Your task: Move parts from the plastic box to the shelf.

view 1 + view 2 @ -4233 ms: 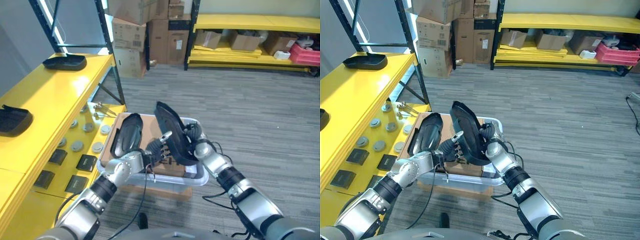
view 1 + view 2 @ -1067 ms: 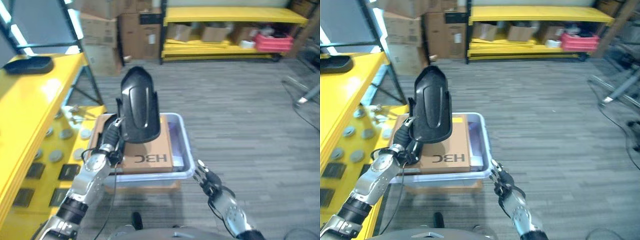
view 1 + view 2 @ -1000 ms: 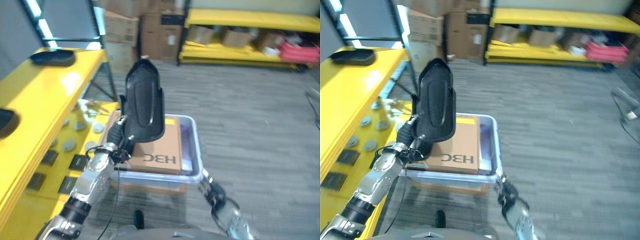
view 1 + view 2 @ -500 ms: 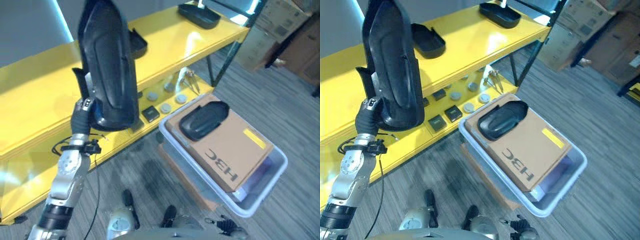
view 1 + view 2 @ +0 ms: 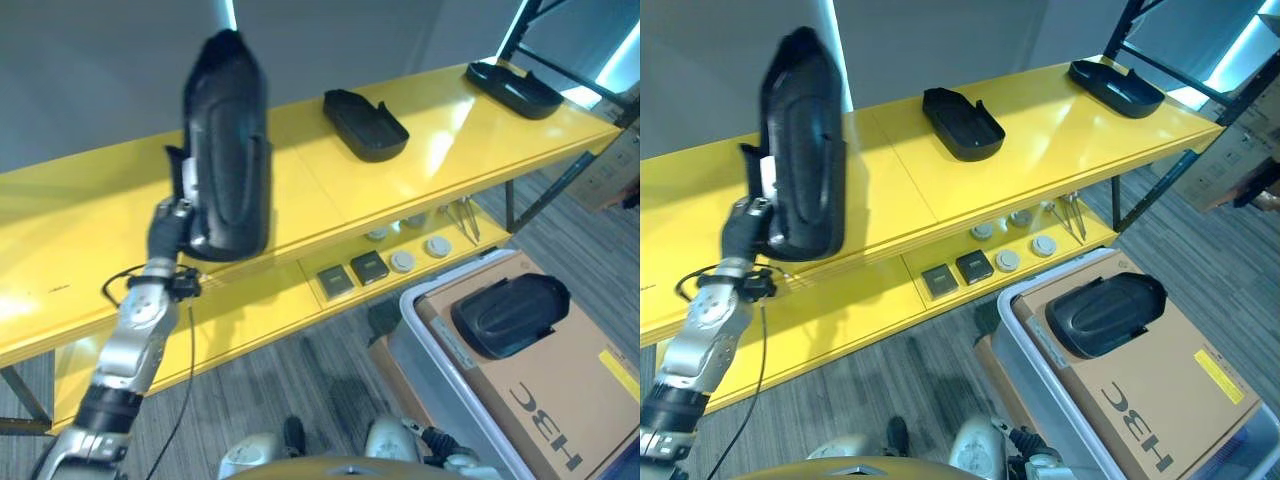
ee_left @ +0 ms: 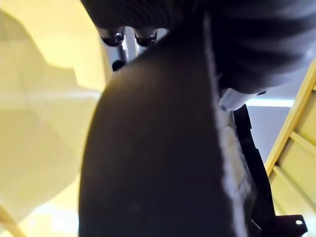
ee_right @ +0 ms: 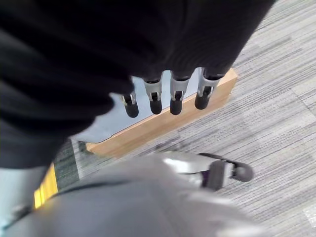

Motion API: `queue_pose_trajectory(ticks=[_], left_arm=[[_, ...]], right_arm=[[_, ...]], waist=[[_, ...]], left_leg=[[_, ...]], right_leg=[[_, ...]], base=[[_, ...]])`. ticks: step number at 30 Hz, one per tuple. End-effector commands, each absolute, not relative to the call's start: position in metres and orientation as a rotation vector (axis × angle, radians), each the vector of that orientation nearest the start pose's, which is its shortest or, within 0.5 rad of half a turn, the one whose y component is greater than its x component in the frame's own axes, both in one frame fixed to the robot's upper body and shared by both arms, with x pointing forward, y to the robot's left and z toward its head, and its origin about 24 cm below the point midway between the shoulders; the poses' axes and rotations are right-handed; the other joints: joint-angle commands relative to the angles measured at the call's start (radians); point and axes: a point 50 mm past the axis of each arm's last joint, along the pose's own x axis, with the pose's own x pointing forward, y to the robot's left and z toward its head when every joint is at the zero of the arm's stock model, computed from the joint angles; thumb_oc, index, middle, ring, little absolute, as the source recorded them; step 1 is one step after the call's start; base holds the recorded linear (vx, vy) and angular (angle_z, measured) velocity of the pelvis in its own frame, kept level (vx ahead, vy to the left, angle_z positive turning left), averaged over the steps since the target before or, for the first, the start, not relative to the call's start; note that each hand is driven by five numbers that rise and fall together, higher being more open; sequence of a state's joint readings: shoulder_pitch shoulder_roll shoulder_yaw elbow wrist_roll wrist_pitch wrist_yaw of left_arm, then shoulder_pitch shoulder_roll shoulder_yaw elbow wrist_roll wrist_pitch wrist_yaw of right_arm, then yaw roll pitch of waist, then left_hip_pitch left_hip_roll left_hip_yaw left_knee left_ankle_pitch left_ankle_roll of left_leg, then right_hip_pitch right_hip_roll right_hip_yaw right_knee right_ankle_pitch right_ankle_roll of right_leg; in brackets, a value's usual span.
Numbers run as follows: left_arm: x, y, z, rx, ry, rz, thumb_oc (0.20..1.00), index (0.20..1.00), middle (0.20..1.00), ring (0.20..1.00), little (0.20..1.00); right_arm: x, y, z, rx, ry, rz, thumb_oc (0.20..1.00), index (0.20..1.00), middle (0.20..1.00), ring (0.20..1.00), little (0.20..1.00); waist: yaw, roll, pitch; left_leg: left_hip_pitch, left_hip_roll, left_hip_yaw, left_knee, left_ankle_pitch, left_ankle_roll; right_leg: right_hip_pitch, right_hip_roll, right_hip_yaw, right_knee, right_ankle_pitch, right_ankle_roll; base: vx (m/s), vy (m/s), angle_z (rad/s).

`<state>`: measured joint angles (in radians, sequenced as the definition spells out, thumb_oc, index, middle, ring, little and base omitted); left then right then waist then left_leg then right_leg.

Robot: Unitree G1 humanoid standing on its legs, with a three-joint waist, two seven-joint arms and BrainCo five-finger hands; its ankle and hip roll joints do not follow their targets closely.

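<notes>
Over yellow shelf [image 5: 330,190]: left-hand-held [image 5: 170,225] black part [image 5: 228,150]

Cardboard box [image 5: 1160,400], in the plastic box [image 5: 1003,300]: large dark letters on top, upside down.
Yellow label [image 5: 1215,362], same box: print too small to tell.

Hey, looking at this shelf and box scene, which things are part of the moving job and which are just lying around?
Part of the job:
black part held upright in the left hand
black part lying on the cardboard in the plastic box
yellow shelf with two black parts already on it

Just lying about:
small round and square pieces on the lower shelf
right hand, idle
</notes>
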<state>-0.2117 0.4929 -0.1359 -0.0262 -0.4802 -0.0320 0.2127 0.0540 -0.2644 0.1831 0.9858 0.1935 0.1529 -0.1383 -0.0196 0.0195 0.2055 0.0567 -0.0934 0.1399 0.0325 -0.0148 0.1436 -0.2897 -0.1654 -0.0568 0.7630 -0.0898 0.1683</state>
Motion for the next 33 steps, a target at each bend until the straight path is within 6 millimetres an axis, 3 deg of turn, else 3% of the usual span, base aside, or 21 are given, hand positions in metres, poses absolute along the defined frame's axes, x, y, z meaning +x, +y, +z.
queue_pose_trajectory(ticks=[1,3,4,7,10,13,15,17,25,29,30,33], left_arm=[[0.296,0.19,0.157,0.008,-0.385,0.03,0.2,0.2,0.2,0.2,0.2],[0.298,0.187,0.157,0.018,-0.375,0.023,0.2,0.2,0.2,0.2,0.2],[0.297,0.189,0.154,0.027,-0.36,0.033,0.2,0.2,0.2,0.2,0.2],[0.297,0.191,0.149,0.023,-0.33,0.054,0.2,0.2,0.2,0.2,0.2],[0.302,0.189,0.144,0.015,-0.277,0.101,0.2,0.2,0.2,0.2,0.2],[0.311,0.191,0.134,0.035,-0.192,0.178,0.2,0.2,0.2,0.2,0.2],[0.334,0.197,0.123,0.121,-0.083,0.25,0.2,0.2,0.2,0.2,0.2],[0.346,0.206,0.12,0.211,-0.033,0.277,0.2,0.2,0.2,0.2,0.2],[0.366,0.26,0.111,0.48,0.212,0.482,0.2,0.2,0.2,0.2,0.2],[0.366,0.278,0.112,0.576,0.292,0.525,0.2,0.2,0.2,0.2,0.2],[0.362,0.29,0.107,0.598,0.367,0.562,0.2,0.2,0.2,0.2,0.2],[0.358,0.297,0.099,0.597,0.423,0.584,0.2,0.2,0.2,0.2,0.2]], right_arm=[[0.073,-0.244,-0.158,-0.234,1.278,-0.206,1.0,1.0,1.0,1.0,1.0],[0.069,-0.241,-0.16,-0.227,1.291,-0.201,1.0,1.0,1.0,1.0,1.0],[0.065,-0.239,-0.161,-0.242,1.31,-0.179,1.0,1.0,1.0,1.0,1.0],[0.059,-0.244,-0.161,-0.272,1.329,-0.152,1.0,1.0,1.0,1.0,1.0],[0.051,-0.251,-0.16,-0.291,1.358,-0.142,1.0,1.0,1.0,1.0,1.0],[0.047,-0.257,-0.158,-0.307,1.382,-0.141,1.0,1.0,1.0,1.0,1.0],[0.038,-0.264,-0.156,-0.317,1.41,-0.131,1.0,1.0,1.0,1.0,1.0],[0.035,-0.268,-0.154,-0.311,1.419,-0.139,1.0,1.0,1.0,1.0,1.0],[0.041,-0.28,-0.15,-0.34,1.415,-0.112,1.0,1.0,1.0,1.0,1.0],[0.044,-0.281,-0.149,-0.357,1.408,-0.087,1.0,1.0,1.0,1.0,1.0],[0.047,-0.283,-0.148,-0.381,1.397,-0.075,1.0,1.0,1.0,1.0,1.0],[0.048,-0.284,-0.148,-0.399,1.394,-0.066,1.0,1.0,1.0,1.0,1.0]], waist=[[-0.034,-0.011,-0.002],[-0.05,-0.031,-0.003],[-0.06,-0.043,-0.003],[-0.062,-0.057,-0.022],[-0.078,-0.071,-0.055],[-0.095,-0.084,-0.076],[-0.136,-0.092,-0.084],[-0.165,-0.079,-0.086],[-0.229,-0.036,-0.067],[-0.245,-0.021,-0.057],[-0.254,-0.012,-0.048],[-0.26,-0.004,-0.044]], left_leg=[[-0.051,0.008,-0.094,-0.011,0.0,-0.062],[-0.033,0.009,-0.123,-0.009,-0.019,-0.069],[-0.012,0.03,-0.12,-0.011,-0.039,-0.078],[0.0,0.064,-0.106,-0.026,-0.03,-0.098],[-0.005,0.115,-0.077,-0.034,-0.01,-0.125],[-0.018,0.169,-0.024,-0.02,0.006,-0.15],[-0.06,0.225,0.099,0.035,0.026,-0.173],[-0.055,0.247,0.146,0.034,0.014,-0.184],[-0.039,0.241,0.16,-0.005,0.048,-0.18],[-0.037,0.234,0.163,-0.01,0.046,-0.181],[-0.034,0.226,0.164,-0.014,0.045,-0.181],[-0.025,0.22,0.168,-0.018,0.041,-0.179]], right_leg=[[0.106,0.062,0.02,-0.493,0.213,-0.024],[0.113,0.056,0.072,-0.631,0.275,0.0],[0.106,0.056,0.088,-0.682,0.295,0.019],[0.148,0.059,0.083,-0.719,0.28,0.02],[0.193,0.087,0.085,-0.74,0.235,-0.004],[0.225,0.102,0.058,-0.749,0.201,-0.026],[0.239,0.103,0.003,-0.746,0.178,-0.044],[0.248,0.103,-0.017,-0.738,0.152,-0.04],[0.204,0.12,0.024,-0.689,0.139,-0.05],[0.198,0.118,0.042,-0.689,0.14,-0.046],[0.199,0.115,0.055,-0.696,0.143,-0.042],[0.207,0.109,0.061,-0.705,0.146,-0.038]], base=[[0.28,-0.387,0.39],[0.24,-0.333,0.72],[0.26,-0.34,1.16],[0.16,-0.243,0.47],[0.14,-0.2,0.3],[0.16,-0.215,0.33],[0.13,-0.248,0.68],[0.12,-0.062,0.8],[0.02,0.028,-0.01],[0.0,0.081,-0.15],[-0.02,0.085,-0.17],[0.0,0.08,-0.12]])
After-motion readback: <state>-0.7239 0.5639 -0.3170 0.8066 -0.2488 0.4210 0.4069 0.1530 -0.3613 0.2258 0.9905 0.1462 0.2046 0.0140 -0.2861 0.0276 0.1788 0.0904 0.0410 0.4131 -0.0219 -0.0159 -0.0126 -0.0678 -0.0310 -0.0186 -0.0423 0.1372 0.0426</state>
